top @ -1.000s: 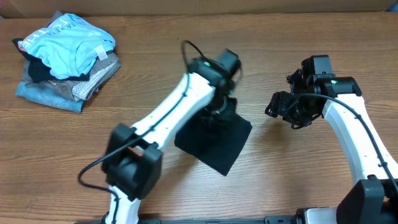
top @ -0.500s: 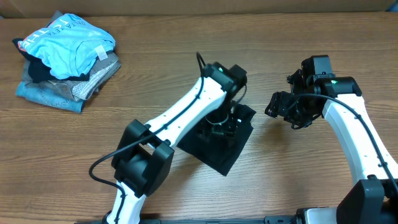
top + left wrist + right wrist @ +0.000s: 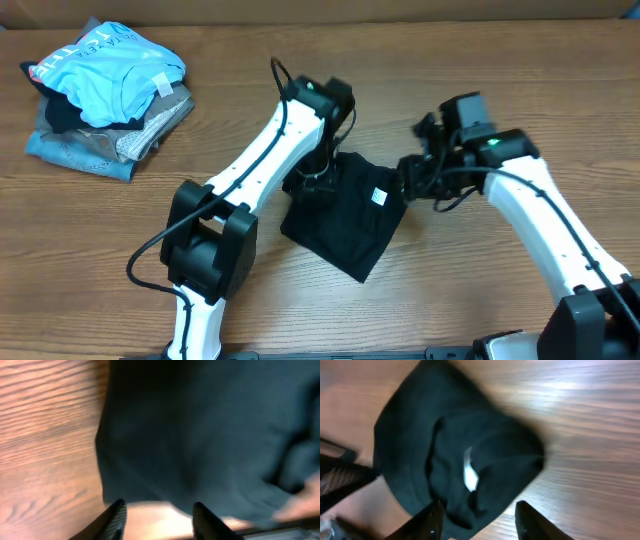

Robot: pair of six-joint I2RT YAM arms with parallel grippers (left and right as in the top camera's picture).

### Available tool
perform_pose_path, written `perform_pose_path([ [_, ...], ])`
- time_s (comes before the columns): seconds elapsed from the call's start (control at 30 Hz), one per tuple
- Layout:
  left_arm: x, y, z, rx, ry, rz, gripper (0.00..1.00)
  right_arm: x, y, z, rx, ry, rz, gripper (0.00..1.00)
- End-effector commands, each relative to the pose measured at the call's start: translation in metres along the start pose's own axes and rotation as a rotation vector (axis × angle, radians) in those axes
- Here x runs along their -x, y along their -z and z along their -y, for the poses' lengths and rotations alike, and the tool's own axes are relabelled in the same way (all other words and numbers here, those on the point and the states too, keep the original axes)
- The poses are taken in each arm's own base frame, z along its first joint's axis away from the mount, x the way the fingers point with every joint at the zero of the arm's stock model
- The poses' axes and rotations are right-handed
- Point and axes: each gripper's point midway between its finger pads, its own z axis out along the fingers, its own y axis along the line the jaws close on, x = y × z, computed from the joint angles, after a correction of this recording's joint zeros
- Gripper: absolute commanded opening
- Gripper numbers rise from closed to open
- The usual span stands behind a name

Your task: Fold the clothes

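Note:
The black T-shirt (image 3: 350, 215) lies folded into a small bundle mid-table, its white neck label (image 3: 379, 197) facing up. It also shows in the right wrist view (image 3: 455, 445) and in the left wrist view (image 3: 200, 425). My left gripper (image 3: 312, 182) is open and empty at the bundle's left edge; in its wrist view the open fingers (image 3: 157, 515) hover over bare wood just off the fabric. My right gripper (image 3: 408, 180) is open at the bundle's right edge; its fingers (image 3: 477, 520) straddle the near edge of the shirt without closing on it.
A pile of other garments, light blue on top (image 3: 110, 70) over grey and denim-blue ones (image 3: 90, 145), sits at the far left corner. The wooden table (image 3: 500, 290) extends around the bundle. The left arm (image 3: 255, 170) stretches diagonally across the middle.
My left gripper has pulled back to the shirt's left edge, uncovering the neck label. My right arm has moved left, up to the bundle's right edge.

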Motion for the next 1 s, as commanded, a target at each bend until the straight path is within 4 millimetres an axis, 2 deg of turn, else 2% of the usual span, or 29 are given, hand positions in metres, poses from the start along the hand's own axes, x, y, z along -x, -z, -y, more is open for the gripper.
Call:
perform_pose_path([
  [0.0,-0.015,-0.043,-0.019,0.084,-0.016,-0.068,0.4,-0.025,-0.026,-0.018,0.04,0.08,-0.066,0.45],
  [0.07,-0.027,-0.069,-0.032,0.104,0.007,-0.111,0.34,-0.036,-0.041,-0.016,0.024,0.064,-0.079,0.4],
  [0.17,-0.04,-0.088,-0.047,0.115,0.063,-0.158,0.26,-0.05,-0.058,-0.006,0.015,0.027,-0.093,0.35],
  [0.23,-0.043,-0.09,-0.054,0.11,0.093,-0.172,0.23,-0.06,-0.069,0.002,0.01,0.02,-0.108,0.32],
  [0.33,-0.039,-0.083,-0.06,0.085,0.125,-0.172,0.25,-0.073,-0.08,0.012,-0.006,0.005,-0.142,0.32],
  [0.4,-0.034,-0.071,-0.061,0.052,0.137,-0.167,0.33,-0.075,-0.081,0.013,-0.01,0.001,-0.153,0.32],
  [0.53,-0.012,-0.03,-0.058,-0.037,0.114,-0.091,0.47,-0.075,-0.081,0.015,-0.017,0.0,-0.151,0.29],
  [0.57,-0.005,-0.019,-0.058,-0.049,0.108,-0.056,0.54,-0.075,-0.081,0.015,-0.018,-0.001,-0.153,0.3],
  [0.63,0.009,-0.001,-0.062,-0.071,0.097,0.016,0.9,-0.074,-0.08,0.016,-0.031,-0.002,-0.153,0.34],
  [0.67,0.017,0.006,-0.066,-0.076,0.094,0.05,1.0,-0.073,-0.078,0.016,-0.035,-0.003,-0.153,0.36],
  [0.73,0.03,0.009,-0.072,-0.103,0.091,0.1,1.0,-0.071,-0.075,0.016,-0.038,-0.008,-0.152,0.37],
  [0.83,0.04,0.001,-0.071,-0.185,0.054,0.132,1.0,-0.065,-0.07,0.015,-0.037,-0.015,-0.144,0.4],
  [0.97,0.045,-0.021,-0.047,-0.384,-0.004,0.13,1.0,-0.057,-0.067,0.012,-0.029,-0.012,-0.128,0.44],
])
